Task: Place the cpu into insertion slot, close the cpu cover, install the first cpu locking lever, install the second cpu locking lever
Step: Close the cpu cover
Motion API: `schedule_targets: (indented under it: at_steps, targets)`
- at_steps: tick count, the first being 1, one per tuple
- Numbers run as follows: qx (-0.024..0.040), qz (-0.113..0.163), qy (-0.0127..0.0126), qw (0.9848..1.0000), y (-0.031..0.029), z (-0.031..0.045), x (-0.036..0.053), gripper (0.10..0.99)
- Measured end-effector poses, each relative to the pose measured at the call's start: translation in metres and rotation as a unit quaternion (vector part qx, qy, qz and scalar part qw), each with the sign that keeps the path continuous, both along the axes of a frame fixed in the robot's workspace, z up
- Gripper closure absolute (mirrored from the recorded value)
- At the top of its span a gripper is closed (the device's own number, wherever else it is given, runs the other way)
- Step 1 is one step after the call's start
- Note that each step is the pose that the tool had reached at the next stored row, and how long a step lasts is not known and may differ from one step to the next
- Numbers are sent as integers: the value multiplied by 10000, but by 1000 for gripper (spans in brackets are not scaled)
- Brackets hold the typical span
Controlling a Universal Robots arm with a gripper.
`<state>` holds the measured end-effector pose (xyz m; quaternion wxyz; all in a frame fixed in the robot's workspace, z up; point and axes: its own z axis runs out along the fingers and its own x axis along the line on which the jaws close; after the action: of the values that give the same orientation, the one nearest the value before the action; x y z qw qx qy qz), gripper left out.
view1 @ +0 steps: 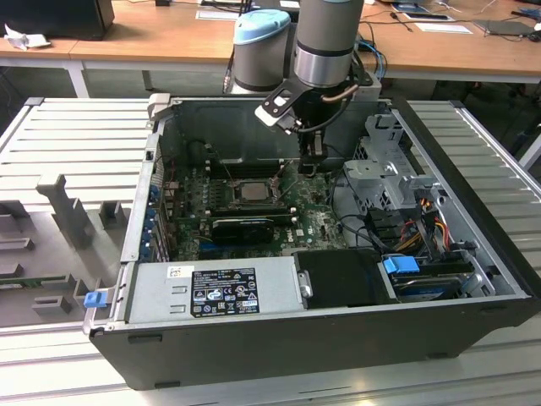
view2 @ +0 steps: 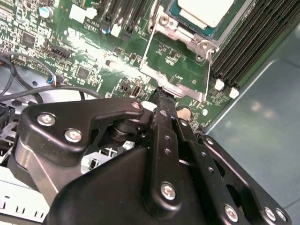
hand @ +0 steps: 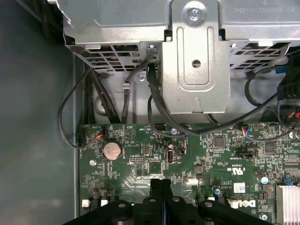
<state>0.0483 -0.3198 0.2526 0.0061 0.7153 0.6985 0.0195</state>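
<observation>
The cpu [view1: 251, 190] lies with its silver top up in the insertion slot [view1: 270, 197] on the green board inside the open computer case. In the second wrist view the cpu [view2: 206, 9] has the cpu cover [view2: 186, 37], a metal frame, standing open beside it. A thin wire lever [view2: 146, 47] runs along the frame's side. My gripper [view1: 311, 167] hangs low over the board, just to the exterior view's right of the slot. Its black fingers are pressed together with nothing between them in both wrist views, the gripper [view2: 161, 96] tip close to the frame's edge, the gripper [hand: 161, 183] over bare board.
A black card sits in front of the slot. A grey drive cage [hand: 194, 61] with black cables [hand: 154, 103] stands beside the gripper. The power supply [view1: 215, 289] spans the case front. Memory slots [view2: 243, 51] flank the socket.
</observation>
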Motion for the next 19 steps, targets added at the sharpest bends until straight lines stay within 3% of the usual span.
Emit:
schedule_targets:
  at_steps: [19]
  targets:
    - [0,0,0,10000,0,0,-133,980]
